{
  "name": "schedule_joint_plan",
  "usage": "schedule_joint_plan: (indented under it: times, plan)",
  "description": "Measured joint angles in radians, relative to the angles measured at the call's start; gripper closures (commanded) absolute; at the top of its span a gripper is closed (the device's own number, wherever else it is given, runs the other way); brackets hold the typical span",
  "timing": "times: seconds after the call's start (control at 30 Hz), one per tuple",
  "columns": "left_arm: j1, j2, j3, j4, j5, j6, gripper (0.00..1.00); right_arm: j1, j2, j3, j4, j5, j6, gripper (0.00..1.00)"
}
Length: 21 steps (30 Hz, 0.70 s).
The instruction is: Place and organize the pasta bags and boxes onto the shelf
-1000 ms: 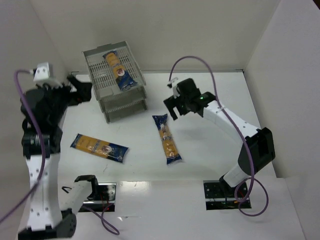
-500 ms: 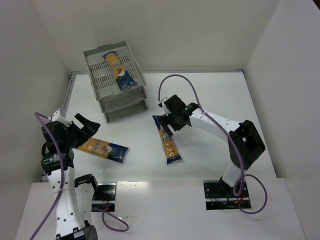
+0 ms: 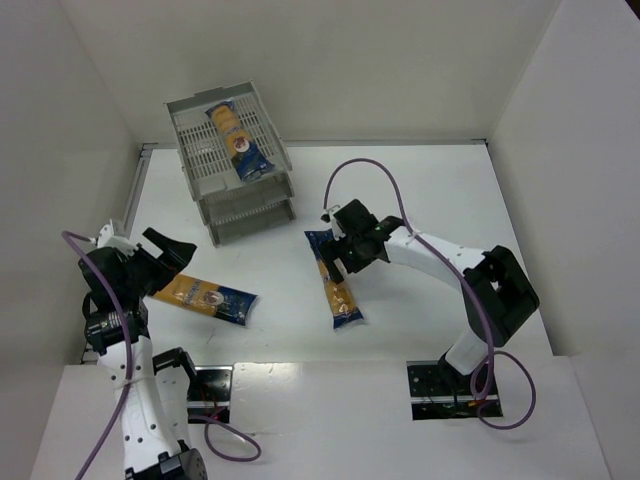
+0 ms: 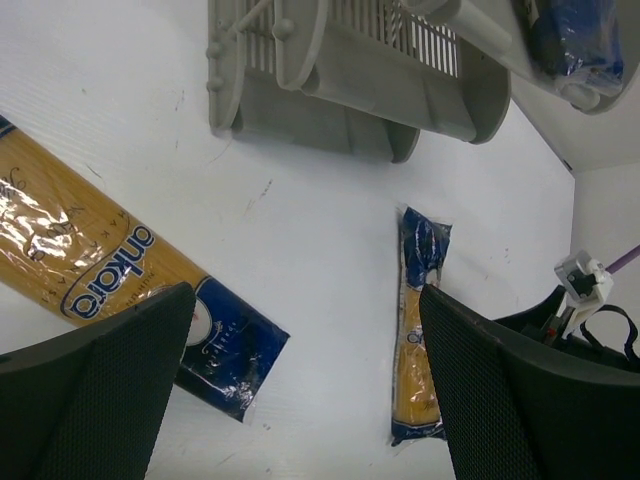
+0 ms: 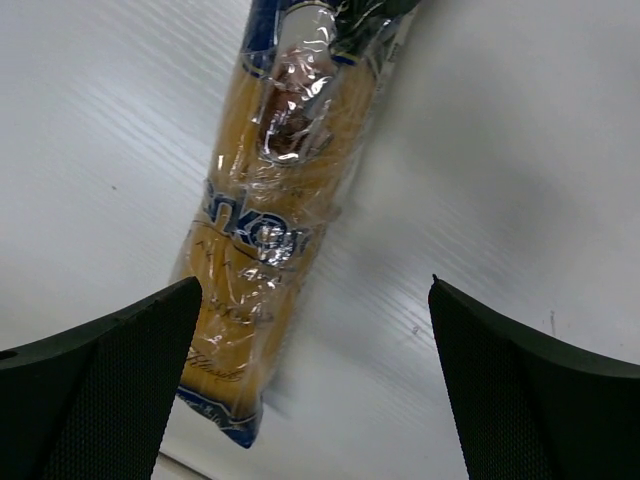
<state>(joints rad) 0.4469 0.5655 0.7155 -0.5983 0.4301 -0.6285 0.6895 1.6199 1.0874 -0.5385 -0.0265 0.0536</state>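
One pasta packet lies on the top tray of the grey shelf at the back left. A second packet lies flat on the table at the left, also in the left wrist view. A third packet lies in the middle, seen in the right wrist view and the left wrist view. My left gripper is open, just left of the second packet. My right gripper is open and hovers over the upper part of the third packet, which lies toward the left finger.
The shelf's lower trays face the table's middle. White walls close in the back and both sides. The right arm stretches across the table's right half with a purple cable looped above it.
My left arm swung down from beside the shelf to the left packet and has nearly settled. My right gripper moved down and left from above the table onto the middle packet.
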Motion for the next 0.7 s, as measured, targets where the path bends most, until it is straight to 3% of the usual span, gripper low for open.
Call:
schedule_joint_plan:
  times: [0.27, 0.37, 0.6, 0.67, 0.7]
  plan:
    - [0.018, -0.001, 0.0, 0.001, 0.005, -0.004, 0.0, 0.022, -0.002, -0.002, 0.036, -0.063, 0.098, 0.01]
    - [0.018, -0.001, 0.0, 0.001, 0.005, -0.005, 0.0, 0.075, 0.028, -0.002, 0.066, -0.021, 0.132, 0.07]
    - [0.018, -0.021, 0.0, 0.001, 0.005, -0.007, 0.0, 0.109, 0.111, -0.044, 0.083, 0.137, 0.204, 0.08]
    - [0.018, -0.027, 0.0, 0.001, 0.006, -0.007, 0.0, 0.109, 0.127, -0.048, 0.083, 0.164, 0.215, 0.13]
    - [0.018, -0.031, 0.0, 0.001, 0.006, -0.008, 0.0, 0.109, 0.136, -0.048, 0.084, 0.171, 0.222, 0.21]
